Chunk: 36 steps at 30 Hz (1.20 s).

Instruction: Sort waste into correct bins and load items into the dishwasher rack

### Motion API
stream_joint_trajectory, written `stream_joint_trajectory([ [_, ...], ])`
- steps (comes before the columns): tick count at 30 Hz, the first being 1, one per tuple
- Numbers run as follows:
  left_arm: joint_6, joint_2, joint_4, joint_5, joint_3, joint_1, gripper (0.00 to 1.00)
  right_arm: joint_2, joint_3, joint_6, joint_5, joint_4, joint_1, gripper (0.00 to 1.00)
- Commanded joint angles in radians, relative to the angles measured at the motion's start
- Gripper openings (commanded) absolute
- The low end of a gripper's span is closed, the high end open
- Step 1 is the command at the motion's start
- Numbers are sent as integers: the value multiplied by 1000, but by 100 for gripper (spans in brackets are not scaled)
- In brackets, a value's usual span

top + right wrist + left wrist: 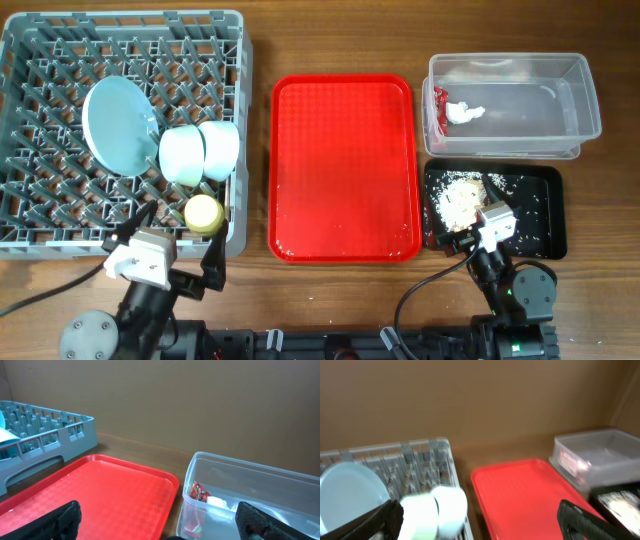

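Note:
The grey dishwasher rack (120, 18) at the left holds the pale blue plate (118, 125), two bowls (183, 155) (220, 147) and the yellow cup (203, 213). The clear tub (590, 100) holds the red-and-white wrapper (445, 105). The black tray (555, 215) holds rice scraps (462, 198). My left gripper (170, 250) is open and empty at the rack's front right corner. My right gripper (480, 240) is open and empty over the black tray's front edge. The left wrist view shows the bowls (420, 515) between open fingers (485, 525). The right wrist view shows open fingers (162, 527) and the wrapper (198, 492). Spoon and fork are out of view.
The flat red serving tray (343, 168) lies bare between the rack and the bins, also in the left wrist view (520, 495) and right wrist view (100, 490). Wooden table surrounds everything. Both arm bases stand at the front edge.

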Motion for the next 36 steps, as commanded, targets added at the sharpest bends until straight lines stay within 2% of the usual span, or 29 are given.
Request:
stream_joint_trajectory([
  [1,11,-98,134,27,-155,26,100,-6,-1,-6,-13,2,-7,100],
  [7,-15,-145,662,26,-554,27,100,-6,-1,-6,-13,2,-7,100],
  [9,-15,-145,754,15,-644,27,100,-6,-1,-6,-13,2,-7,100],
  [16,-14,-145,690,-7,-682,27,100,-6,-1,-5,-13,2,-7,100],
  [19,-14,-143,617,-7,-682,27,100,-6,-1,-6,-13,2,-7,100],
  [36,-14,-139,619,-7,-682,27,100,-6,-1,-6,-13,2,-7,100],
])
